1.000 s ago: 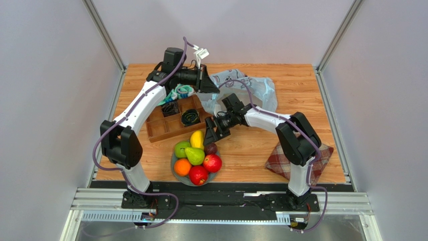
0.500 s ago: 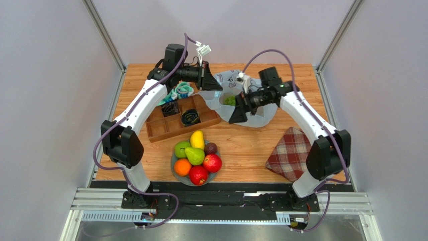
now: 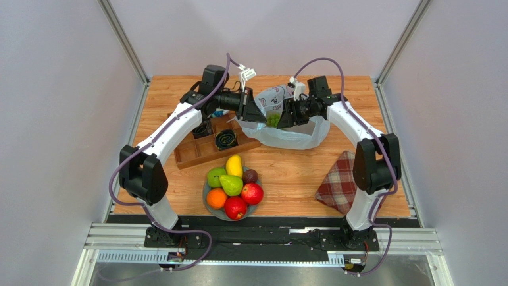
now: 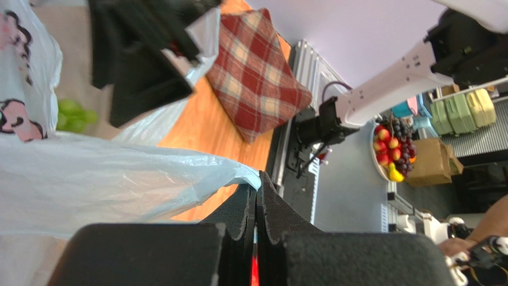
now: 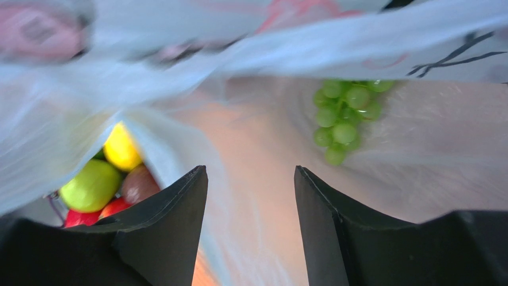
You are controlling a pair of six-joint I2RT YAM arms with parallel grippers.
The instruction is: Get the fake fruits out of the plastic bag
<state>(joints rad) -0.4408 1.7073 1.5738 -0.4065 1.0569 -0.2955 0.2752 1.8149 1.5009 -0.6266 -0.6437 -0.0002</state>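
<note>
The pale-blue plastic bag (image 3: 295, 136) lies at the back middle of the table, its mouth held up. My left gripper (image 3: 255, 113) is shut on the bag's left rim; the wrist view shows the film (image 4: 107, 185) pinched between the closed jaws (image 4: 256, 186). A green grape bunch (image 3: 273, 120) lies inside the bag (image 5: 344, 116). My right gripper (image 3: 282, 114) is open and empty in the bag's mouth, its jaws (image 5: 250, 173) short of the grapes. Other fake fruits are piled on the grey plate (image 3: 206, 199): orange, green apples, mango, red apples, plum.
A wooden compartment tray (image 3: 189, 156) with teal-and-white socks stands left of the bag, under my left arm. A red plaid cloth (image 3: 338, 182) lies at the front right. The plate of fruit shows through a gap beside the bag film in the right wrist view (image 5: 95, 185).
My right arm swung from beside the plate back to the bag, and its open gripper now points into the bag's mouth. My left gripper shifted toward the front, still holding the bag's rim.
</note>
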